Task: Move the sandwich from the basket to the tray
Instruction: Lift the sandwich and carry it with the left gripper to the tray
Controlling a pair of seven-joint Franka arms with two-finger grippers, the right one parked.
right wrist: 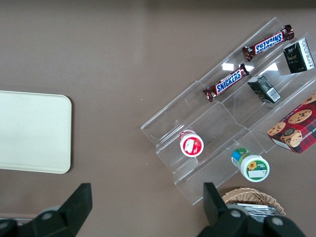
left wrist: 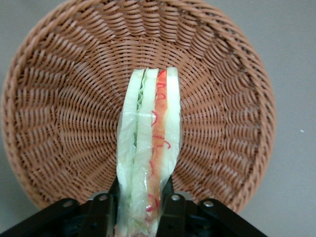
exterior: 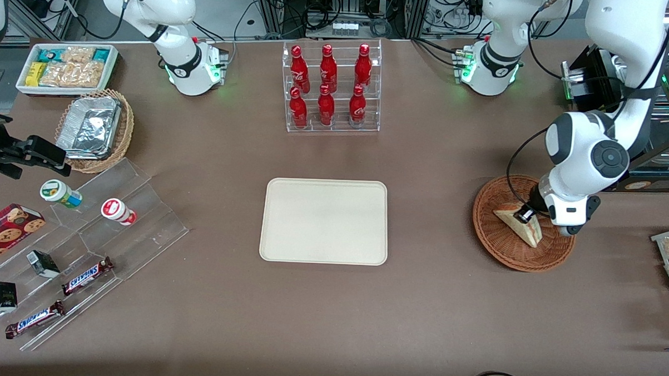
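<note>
The sandwich (exterior: 521, 224) is a pale wedge with red and green filling, wrapped in clear film, over the reddish-brown wicker basket (exterior: 499, 244) toward the working arm's end of the table. My left gripper (exterior: 525, 216) is shut on the sandwich, with a black finger pressed against each bread face. In the left wrist view the sandwich (left wrist: 149, 148) stands edge-on between the fingers (left wrist: 170, 210), with the basket (left wrist: 64, 123) beneath it; I cannot tell if it still touches the weave. The cream-beige tray (exterior: 324, 221) lies flat at the table's middle and also shows in the right wrist view (right wrist: 32, 131).
A clear rack of red bottles (exterior: 329, 87) stands farther from the front camera than the tray. Toward the parked arm's end are a clear stepped shelf (exterior: 88, 229) with snacks, a tan basket with a foil container (exterior: 94, 129) and a white bin of packets (exterior: 66, 67).
</note>
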